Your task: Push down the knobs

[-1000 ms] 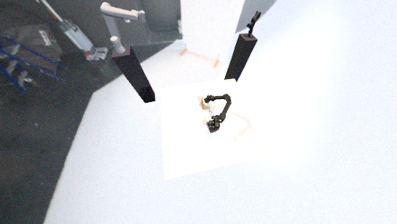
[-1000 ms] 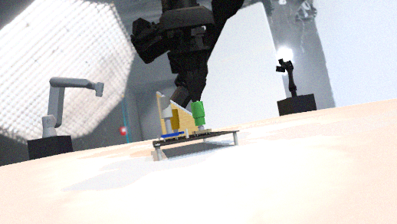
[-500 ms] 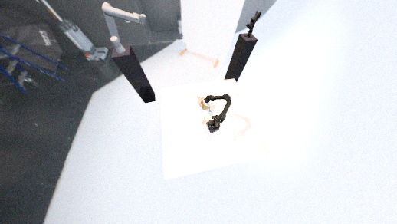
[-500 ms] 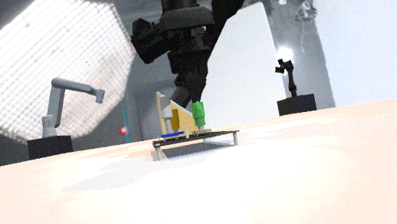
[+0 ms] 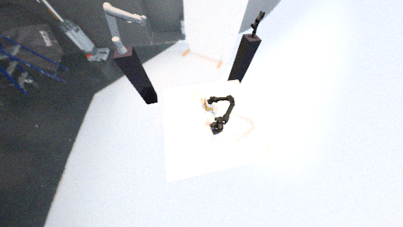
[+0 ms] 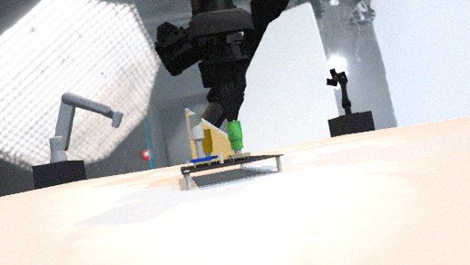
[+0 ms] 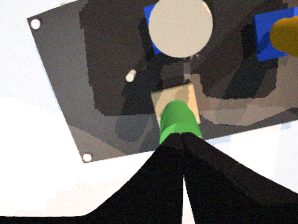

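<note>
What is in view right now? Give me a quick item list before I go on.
Board: one, dark, on short legs on the table.
Green knob: one, on the board's near side, right under the pincer tips.
Pale knob: one, beige-grey, mid-board on a blue part.
Yellow knob: one, at the board's right edge in the wrist view, on a blue part.
Table: one, pale.
Grey arm: one, background left, on a dark pedestal.
Black arm: one, background right, on a dark pedestal.
Pincer: one, black, shut, tips on top of the green knob, gripping nothing.
</note>
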Robot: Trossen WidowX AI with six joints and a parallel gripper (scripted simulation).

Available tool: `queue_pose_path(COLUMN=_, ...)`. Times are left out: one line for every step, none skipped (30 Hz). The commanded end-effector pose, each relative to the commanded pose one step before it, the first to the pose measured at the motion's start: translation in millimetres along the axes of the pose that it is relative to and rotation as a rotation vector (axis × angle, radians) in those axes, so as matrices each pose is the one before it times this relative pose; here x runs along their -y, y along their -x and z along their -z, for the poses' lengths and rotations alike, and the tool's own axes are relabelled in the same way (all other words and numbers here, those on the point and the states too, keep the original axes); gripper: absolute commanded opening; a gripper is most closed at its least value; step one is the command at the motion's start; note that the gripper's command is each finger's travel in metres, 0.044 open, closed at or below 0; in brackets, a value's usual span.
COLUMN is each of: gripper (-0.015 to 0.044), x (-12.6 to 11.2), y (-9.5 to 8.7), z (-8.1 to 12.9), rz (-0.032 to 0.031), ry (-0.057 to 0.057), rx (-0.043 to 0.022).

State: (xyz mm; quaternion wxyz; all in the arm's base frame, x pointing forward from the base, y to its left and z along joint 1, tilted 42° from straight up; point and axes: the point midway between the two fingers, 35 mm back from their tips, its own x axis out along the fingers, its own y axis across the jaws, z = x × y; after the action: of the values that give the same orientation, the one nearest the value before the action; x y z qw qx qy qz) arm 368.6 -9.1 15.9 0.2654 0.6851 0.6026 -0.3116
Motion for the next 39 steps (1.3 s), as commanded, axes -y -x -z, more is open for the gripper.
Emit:
queue_pose_path(gripper=0.0000, x=-0.90, y=-6.29, z=1.70, rz=0.00931, ry=0.0088, rx=-0.00005)
queue_pose_path(gripper=0.0000, x=-0.04, y=1.05, z=-0.02, rz=-0.00001, ry=0.0000, rx=0.00008)
queue_pose_path(gripper=0.0000, x=-0.04, y=1.23, z=-0.02, rz=-0.00001, ry=0.0000, rx=0.00009)
queue_pose_path(gripper=0.0000, x=-0.04, y=1.41, z=-0.02, rz=0.00000, ry=0.0000, rx=0.00010)
queue_pose_path(gripper=0.0000, x=-0.04, y=1.54, z=-0.02, rz=0.00000, ry=0.0000, rx=0.00010)
queue_pose_path(gripper=0.0000, x=-0.03, y=1.60, z=-0.02, rz=0.00000, ry=0.0000, rx=0.00010)
queue_pose_path(gripper=0.0000, x=-0.02, y=1.64, z=-0.02, rz=0.00000, ry=0.0000, rx=0.00010)
queue_pose_path(gripper=0.0000, x=-0.02, y=1.54, z=-0.02, rz=0.00000, ry=0.0000, rx=0.00008)
queue_pose_path(gripper=0.0000, x=-0.01, y=1.56, z=-0.02, rz=0.00000, ry=0.0000, rx=0.00008)
queue_pose_path(gripper=0.0000, x=0.00, y=1.60, z=-0.01, rz=0.00001, ry=0.0000, rx=0.00008)
queue_pose_path(gripper=0.0000, x=0.00, y=1.64, z=-0.01, rz=0.00001, ry=0.0000, rx=0.00007)
queue_pose_path(gripper=0.0000, x=0.01, y=1.49, z=-0.01, rz=0.00001, ry=0.0000, rx=0.00006)
queue_pose_path(gripper=0.0000, x=0.02, y=1.47, z=-0.01, rz=0.00001, ry=0.0000, rx=0.00005)
queue_pose_path(gripper=0.0000, x=0.02, y=1.47, z=0.00, rz=0.00001, ry=0.0000, rx=0.00005)
queue_pose_path(gripper=0.0000, x=0.03, y=1.48, z=0.00, rz=0.00001, ry=0.0000, rx=0.00004)
queue_pose_path(gripper=0.0000, x=0.04, y=1.49, z=0.00, rz=0.00002, ry=0.0000, rx=0.00004)
queue_pose_path(gripper=0.0000, x=0.04, y=1.48, z=0.00, rz=0.00002, ry=0.0000, rx=0.00003)
queue_pose_path(gripper=0.0000, x=0.04, y=1.16, z=0.00, rz=0.00001, ry=0.0000, rx=0.00002)
queue_pose_path(gripper=0.0026, x=0.11, y=-5.42, z=0.12, rz=0.00122, ry=-0.0063, rx=-0.00342)
queue_pose_path(gripper=0.0053, x=0.00, y=0.00, z=0.00, rz=0.00000, ry=0.0000, rx=0.00000)
queue_pose_path(gripper=0.0079, x=0.00, y=0.00, z=0.00, rz=0.00000, ry=0.0000, rx=0.00000)
queue_pose_path(gripper=0.0105, x=0.00, y=0.00, z=0.00, rz=0.00000, ry=0.0000, rx=0.00000)
queue_pose_path(gripper=0.0131, x=0.00, y=0.00, z=0.00, rz=0.00000, ry=0.0000, rx=0.00000)
queue_pose_path(gripper=0.0158, x=0.00, y=0.00, z=0.00, rz=0.00000, ry=0.0000, rx=0.00000)
queue_pose_path(gripper=0.0184, x=0.00, y=0.00, z=0.00, rz=0.00000, ry=0.0000, rx=0.00000)
queue_pose_path(gripper=0.0210, x=0.00, y=0.00, z=0.00, rz=0.00000, ry=0.0000, rx=0.00000)
queue_pose_path(gripper=0.0236, x=1.97, y=0.87, z=-0.89, rz=-0.00008, ry=-0.0001, rx=0.00059)
queue_pose_path(gripper=0.0263, x=5.96, y=2.53, z=-2.61, rz=-0.00018, ry=-0.0002, rx=0.00168)
queue_pose_path(gripper=0.0289, x=10.12, y=3.92, z=-4.14, rz=-0.00015, ry=-0.0004, rx=0.00252)
queue_pose_path(gripper=0.0315, x=12.54, y=4.24, z=-4.64, rz=0.00005, ry=-0.0004, rx=0.00256)
queue_pose_path(gripper=0.0341, x=12.83, y=3.69, z=-4.23, rz=0.00028, ry=-0.0003, rx=0.00202)
queue_pose_path(gripper=0.0367, x=13.09, y=3.13, z=-3.80, rz=0.00048, ry=-0.0002, rx=0.00146)
queue_pose_path(gripper=0.0394, x=13.30, y=2.56, z=-3.36, rz=0.00064, ry=-0.0001, rx=0.00090)
queue_pose_path(gripper=0.0420, x=13.48, y=1.99, z=-2.91, rz=0.00078, ry=0.0000, rx=0.00033)
queue_pose_path(gripper=0.0440, x=13.62, y=1.41, z=-2.45, rz=0.00088, ry=0.0001, rx=-0.00025)
queue_pose_path(gripper=0.0440, x=13.72, y=0.83, z=-1.99, rz=0.00096, ry=0.0002, rx=-0.00083)
queue_pose_path(gripper=0.0440, x=13.78, y=0.24, z=-1.52, rz=0.00100, ry=0.0003, rx=-0.00141)
queue_pose_path(gripper=0.0440, x=11.41, y=-0.24, z=-0.90, rz=0.00084, ry=0.0004, rx=-0.00161)
queue_pose_path(gripper=0.0440, x=6.85, y=-0.34, z=-0.39, rz=0.00050, ry=0.0003, rx=-0.00116)
